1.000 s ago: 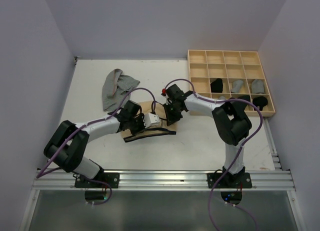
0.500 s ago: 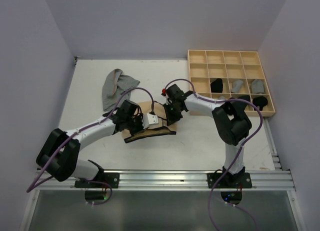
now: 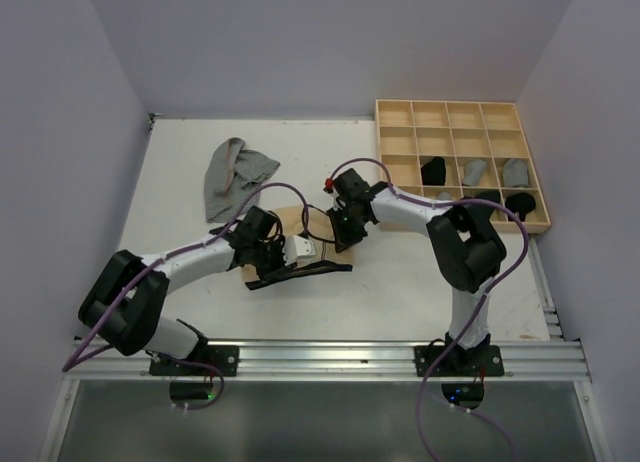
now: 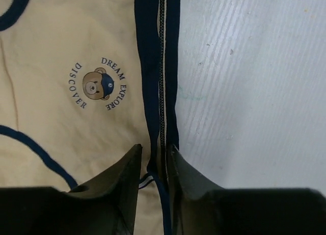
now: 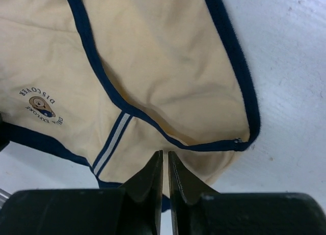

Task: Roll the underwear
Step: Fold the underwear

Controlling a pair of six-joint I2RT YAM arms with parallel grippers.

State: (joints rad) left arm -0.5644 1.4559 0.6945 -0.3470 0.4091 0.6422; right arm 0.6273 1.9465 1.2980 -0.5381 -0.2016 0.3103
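Tan navy-trimmed underwear (image 5: pixel 168 67), loosely spread

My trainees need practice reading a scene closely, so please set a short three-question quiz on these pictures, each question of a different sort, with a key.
1. True or false: the left tool pinches the dark waistband of the tan underwear.
2. Where does the grey garment lie? A in the tray; B on the table, apart from the tan one; C in the right tool.
3. Fill in: the bear logo reads DISCOVER, DREAM, ____.
Key: 1 false; 2 B; 3 EXPLORE.
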